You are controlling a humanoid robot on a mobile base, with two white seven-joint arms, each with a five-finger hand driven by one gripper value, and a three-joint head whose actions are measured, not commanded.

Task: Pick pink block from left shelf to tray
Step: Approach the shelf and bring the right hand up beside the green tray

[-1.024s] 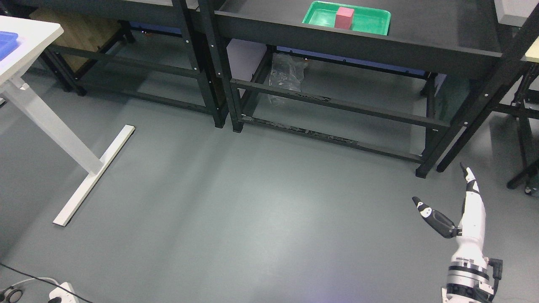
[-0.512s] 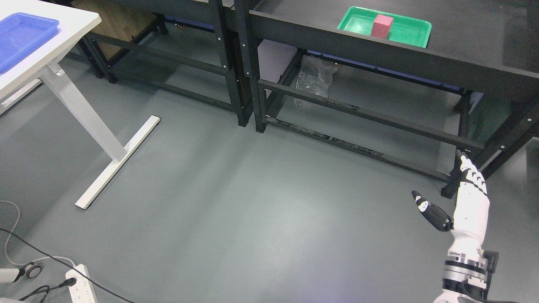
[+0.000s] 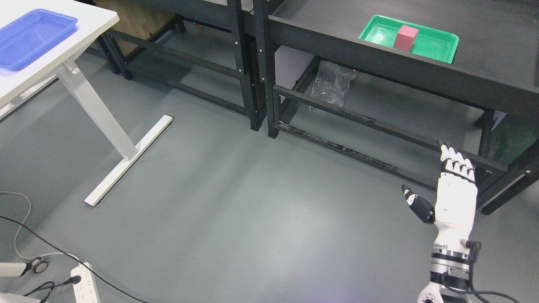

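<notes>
A pink block (image 3: 406,37) stands upright inside a green tray (image 3: 438,43) on the top board of a black shelf (image 3: 379,59) at the upper right. A blue tray (image 3: 33,38) lies on a white table (image 3: 90,17) at the upper left. My right hand (image 3: 438,181) is held out at the lower right, in front of the shelf. Its fingers are straight, its thumb is spread, and it holds nothing. The left arm does not show.
A second black shelf (image 3: 210,71) stands left of the first. A crumpled clear plastic bag (image 3: 332,82) lies under the right shelf. The white table's leg and foot (image 3: 122,155) cross the grey floor. Cables and a power strip (image 3: 86,284) lie at the lower left.
The camera has swung left, so shelves, trays and table all shifted right in the picture. My right hand has risen a little and turned its back more toward the camera, still holding nothing.
</notes>
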